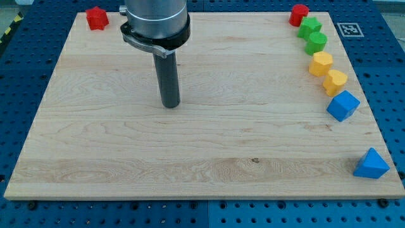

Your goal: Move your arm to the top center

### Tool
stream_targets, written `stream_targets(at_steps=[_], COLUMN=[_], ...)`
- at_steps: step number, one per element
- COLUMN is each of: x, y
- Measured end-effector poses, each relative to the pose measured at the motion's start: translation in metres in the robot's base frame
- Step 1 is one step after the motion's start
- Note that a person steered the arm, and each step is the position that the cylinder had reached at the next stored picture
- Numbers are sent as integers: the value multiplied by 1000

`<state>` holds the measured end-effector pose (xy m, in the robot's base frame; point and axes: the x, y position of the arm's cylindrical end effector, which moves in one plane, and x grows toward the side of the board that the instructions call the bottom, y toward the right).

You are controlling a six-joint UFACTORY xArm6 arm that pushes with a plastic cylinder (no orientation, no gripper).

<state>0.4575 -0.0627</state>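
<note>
My tip (169,105) rests on the wooden board (190,152), left of centre and a little above the middle, far from every block. The dark rod hangs from the grey arm head (155,22) at the view's top. A red block (97,18) sits at the top left corner. Down the right edge run a red block (299,14), a green star-shaped block (309,27), a green block (316,42), two yellow blocks (320,63) (335,82), a blue cube (343,105) and a blue triangular block (371,164).
The board lies on a blue perforated table (392,76). A black-and-white marker tag (348,29) sits beyond the board's top right corner.
</note>
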Motion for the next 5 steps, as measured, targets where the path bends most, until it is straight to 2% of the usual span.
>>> stream_targets(at_steps=[1, 4, 5], x=[-50, -250, -266], y=[19, 129, 140])
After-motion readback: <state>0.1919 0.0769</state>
